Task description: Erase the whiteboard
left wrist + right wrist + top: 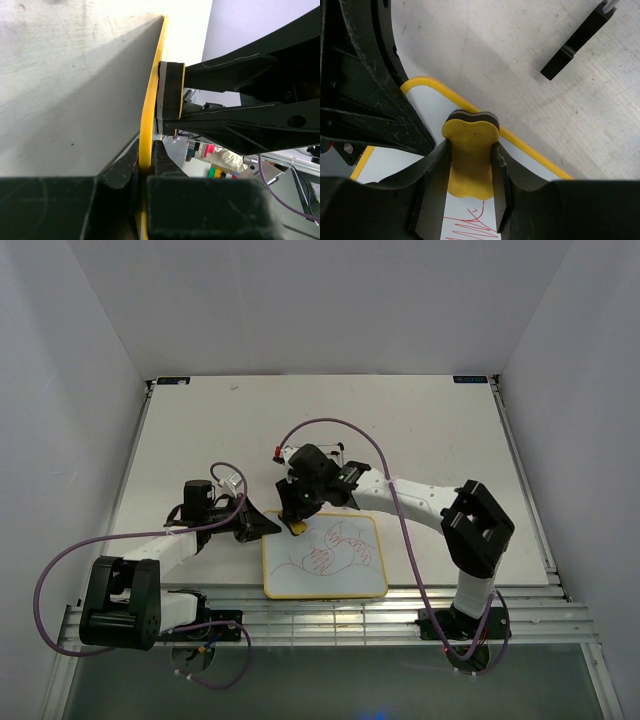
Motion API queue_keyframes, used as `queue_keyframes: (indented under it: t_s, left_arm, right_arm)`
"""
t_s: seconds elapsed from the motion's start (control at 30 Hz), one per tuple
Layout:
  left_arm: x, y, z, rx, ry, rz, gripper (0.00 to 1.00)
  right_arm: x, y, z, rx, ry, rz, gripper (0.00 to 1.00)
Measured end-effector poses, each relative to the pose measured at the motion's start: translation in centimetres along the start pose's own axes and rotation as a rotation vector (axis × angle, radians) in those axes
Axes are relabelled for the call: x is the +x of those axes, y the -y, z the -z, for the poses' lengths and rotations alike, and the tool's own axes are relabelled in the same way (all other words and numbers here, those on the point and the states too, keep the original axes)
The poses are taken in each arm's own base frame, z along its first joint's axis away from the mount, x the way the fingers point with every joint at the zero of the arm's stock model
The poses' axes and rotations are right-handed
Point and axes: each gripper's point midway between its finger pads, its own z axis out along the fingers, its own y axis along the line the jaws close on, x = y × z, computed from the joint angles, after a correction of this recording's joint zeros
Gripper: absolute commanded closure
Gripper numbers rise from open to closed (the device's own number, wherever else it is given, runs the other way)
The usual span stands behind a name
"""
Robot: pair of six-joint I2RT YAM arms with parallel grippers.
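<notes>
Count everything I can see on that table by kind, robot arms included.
robot arms: 2 (left arm, right arm)
whiteboard: 1
yellow eraser: 1
metal wire stand: 1
Total: 5

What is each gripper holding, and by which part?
Right gripper: the small yellow eraser block, by its sides. Left gripper: the flat yellow-framed whiteboard, by its left edge.
</notes>
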Motion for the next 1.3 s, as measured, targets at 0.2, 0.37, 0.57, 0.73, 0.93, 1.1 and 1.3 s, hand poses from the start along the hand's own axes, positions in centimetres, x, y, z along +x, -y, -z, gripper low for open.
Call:
queue_keyframes:
  t_s: [0.2,0.37,0.57,0.73,0.93,1.1,1.3]
  left_arm:
    - [0.5,0.0,-0.1,-0.003,-0.017,-0.004,1.00]
    - [0.5,0.0,-0.1,-0.005,-0.017,-0.005,1.00]
    - [0.5,0.0,-0.1,-0.007,-0.015,-0.005,1.00]
    - [0.5,0.0,0.0,-0.010,-0.010,-0.002,1.00]
    - [0.5,0.1,0.2,-0.013,-0.004,-0.004,1.00]
    - [0.6,-0.1,0.3,-0.020,-0.005,0.004,1.00]
    - [0.6,-0.2,0.2,-0.026,0.003,0.004,1.00]
  right_arm:
    - [2.3,1.1,1.1,0.018,0.025,0.001,0.75]
    - [4.3,3.7,2.2,0.061,0.030,-0.034,0.75]
    - [5.3,6.0,2.7,0.115,0.028,-0.081,0.75]
    - [4.8,4.8,2.4,0.099,0.020,-0.066,0.75]
    - [2.4,-2.4,1.0,-0.040,0.039,0.036,0.75]
    - [2.9,-2.3,0.9,-0.033,0.047,0.029,0.75]
    - [6.0,1.9,2.5,-0.038,0.071,-0.082,0.75]
